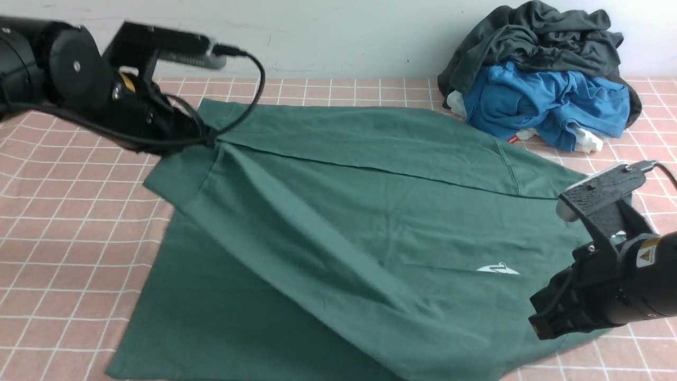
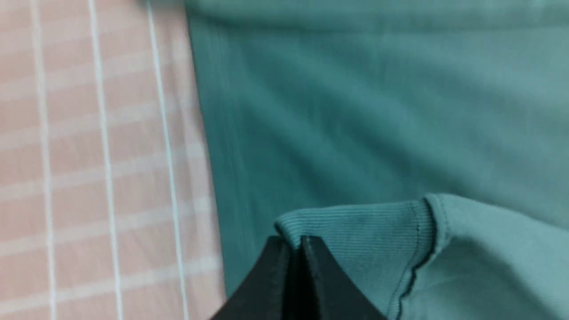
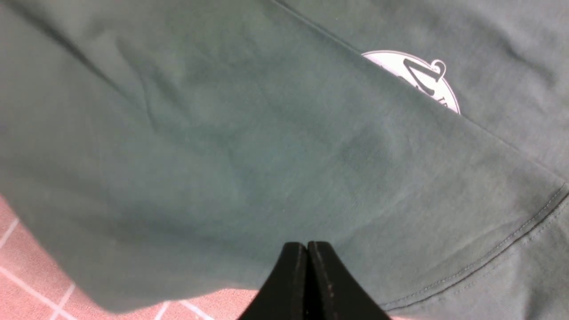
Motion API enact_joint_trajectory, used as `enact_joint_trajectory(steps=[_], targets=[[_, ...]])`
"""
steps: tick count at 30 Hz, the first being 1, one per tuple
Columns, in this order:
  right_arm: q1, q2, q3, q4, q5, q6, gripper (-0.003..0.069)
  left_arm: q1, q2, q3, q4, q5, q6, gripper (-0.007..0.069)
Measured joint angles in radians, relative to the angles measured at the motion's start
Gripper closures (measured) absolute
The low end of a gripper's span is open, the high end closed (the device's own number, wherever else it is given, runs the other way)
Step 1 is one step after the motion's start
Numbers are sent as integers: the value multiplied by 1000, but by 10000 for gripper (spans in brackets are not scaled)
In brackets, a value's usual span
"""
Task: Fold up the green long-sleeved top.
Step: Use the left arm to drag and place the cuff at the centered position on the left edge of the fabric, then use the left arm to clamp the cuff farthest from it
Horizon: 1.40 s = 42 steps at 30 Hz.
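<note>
Two garments besides the one you are folding lie bunched at the far right of the table (image 1: pixel 69 211), a charcoal-grey garment (image 1: pixel 534 42) heaped on a bright blue garment (image 1: pixel 550 100). Under the blue one you can see white patches and a small red label (image 1: pixel 512 139), its lettering too small for you to read. Your green long-sleeved top (image 1: pixel 338 238) is spread over the middle and near part of the table, running off the near edge of the front view. Look at its chest and you find a white rounded logo (image 1: pixel 498 269), cut off by a fold of the cloth; the right wrist view shows you a dark, curling figure inside it and a few small letters along its rim, too partly covered to make out as a word. On your right arm there is a yellow warning sticker (image 1: pixel 647 252) with a triangle. Your left pincer (image 2: pixel 295 242) is clamped on a ribbed cuff (image 2: pixel 369 226) of the top, holding it up at the left, so the fabric slants down from it toward the near side. Your right pincer (image 3: pixel 307 246) has its tips together above the cloth, with nothing between them.
</note>
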<state>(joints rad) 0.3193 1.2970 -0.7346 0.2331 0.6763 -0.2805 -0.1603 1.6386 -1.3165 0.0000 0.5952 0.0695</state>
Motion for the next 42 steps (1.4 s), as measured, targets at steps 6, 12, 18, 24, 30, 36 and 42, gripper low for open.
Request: enact_joint_trajectory(steps=[6,12,18,24,30,36,42], targets=[[0,0,0,-1,-2,0,669,43,176,-116,0,7,-44,617],[0,0,0,-1,-3,0,669,52,399,-273,0,90,-69,489],[0,0,0,-1,-9,0,669,55,560,-557,0,128,-91,246],[0,0,0,2,-19,0,669,109,802,-883,0,128,-278,174],[0,0,0,2,-26,0,669,152,950,-1009,0,81,-406,174],[0,0,0,2,-31,0,669,161,994,-1028,0,-89,-498,251],[0,0,0,2,-40,0,669,161,1006,-1033,0,-78,-502,540]])
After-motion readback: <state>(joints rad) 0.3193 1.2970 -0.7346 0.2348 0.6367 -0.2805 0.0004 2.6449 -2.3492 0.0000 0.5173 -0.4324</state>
